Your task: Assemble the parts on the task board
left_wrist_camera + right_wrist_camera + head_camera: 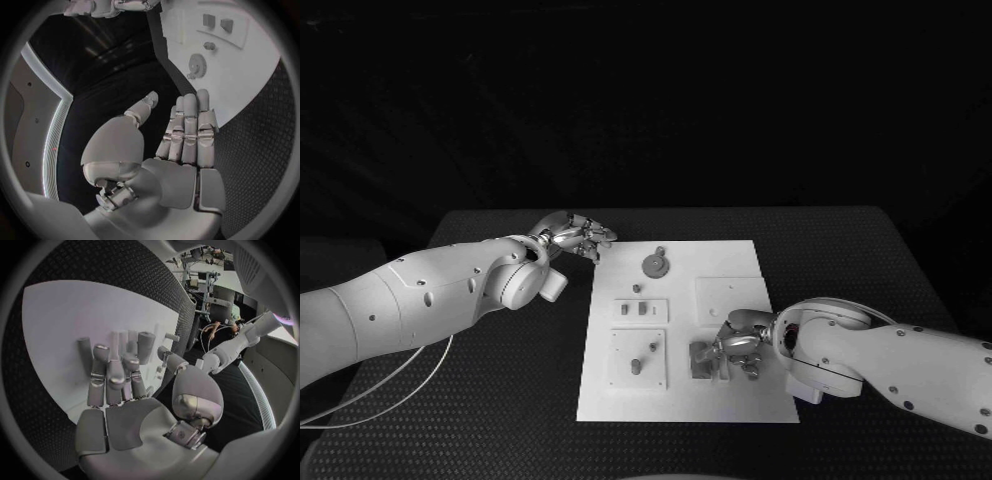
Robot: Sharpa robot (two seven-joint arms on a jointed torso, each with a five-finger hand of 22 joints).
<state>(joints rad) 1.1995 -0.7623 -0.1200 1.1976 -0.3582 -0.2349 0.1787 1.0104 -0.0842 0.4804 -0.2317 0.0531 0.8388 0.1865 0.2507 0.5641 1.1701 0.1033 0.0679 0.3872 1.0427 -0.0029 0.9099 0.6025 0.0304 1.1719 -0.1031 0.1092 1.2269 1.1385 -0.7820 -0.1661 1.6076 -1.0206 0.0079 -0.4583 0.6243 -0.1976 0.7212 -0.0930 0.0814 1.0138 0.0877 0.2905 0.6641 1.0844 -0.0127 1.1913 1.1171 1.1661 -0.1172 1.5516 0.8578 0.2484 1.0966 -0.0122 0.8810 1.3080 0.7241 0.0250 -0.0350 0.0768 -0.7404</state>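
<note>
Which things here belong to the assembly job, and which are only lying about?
For the job:
- task board
- round part
- part by the right robot hand
- right robot hand
- left robot hand

Only there:
- black table
- white cable

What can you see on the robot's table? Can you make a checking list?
Surface: black table, dark and textured.
Job's things: white task board in the middle; a round part near its far end, small parts on raised plates further in.
Clutter: nothing seen.
Hands: left hand off the board's far left corner, holding nothing; right hand over the board near a grey part, grip unclear.
Cables: white cable under the left arm.
Surroundings: dark.
</note>
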